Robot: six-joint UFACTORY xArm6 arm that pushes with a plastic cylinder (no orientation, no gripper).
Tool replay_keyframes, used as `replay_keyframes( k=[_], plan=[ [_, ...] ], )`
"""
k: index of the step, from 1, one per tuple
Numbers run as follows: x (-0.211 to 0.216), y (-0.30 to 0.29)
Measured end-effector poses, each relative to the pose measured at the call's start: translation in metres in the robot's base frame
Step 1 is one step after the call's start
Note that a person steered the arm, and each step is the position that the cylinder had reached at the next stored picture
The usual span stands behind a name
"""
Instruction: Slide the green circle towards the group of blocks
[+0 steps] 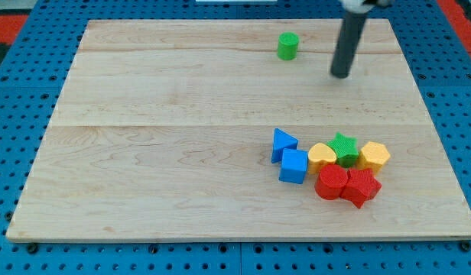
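The green circle [287, 46] stands alone near the view's top, a little right of centre, on the wooden board [144, 137]. My tip [340, 75] is to its right and slightly below it, a short gap away, not touching. The group of blocks lies at the lower right: a blue triangle [283, 143], a blue cube [293, 166], a yellow heart [322, 156], a green star [344, 147], a yellow hexagon [374, 155], a red cylinder [331, 182] and a red star [361, 186].
The board lies on a blue perforated base [21, 92]. The board's top edge runs just above the green circle.
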State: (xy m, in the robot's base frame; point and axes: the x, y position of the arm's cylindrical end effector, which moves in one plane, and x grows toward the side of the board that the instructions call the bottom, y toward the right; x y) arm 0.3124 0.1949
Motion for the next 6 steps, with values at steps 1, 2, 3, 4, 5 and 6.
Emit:
replay_keyframes(
  k=[1, 2, 3, 4, 5, 6],
  plan=[
    [-0.055, -0.030],
    [-0.084, -0.083],
    [-0.058, -0.131],
    [-0.028, -0.131],
    [0.020, -0.131],
    [0.040, -0.124]
  ],
)
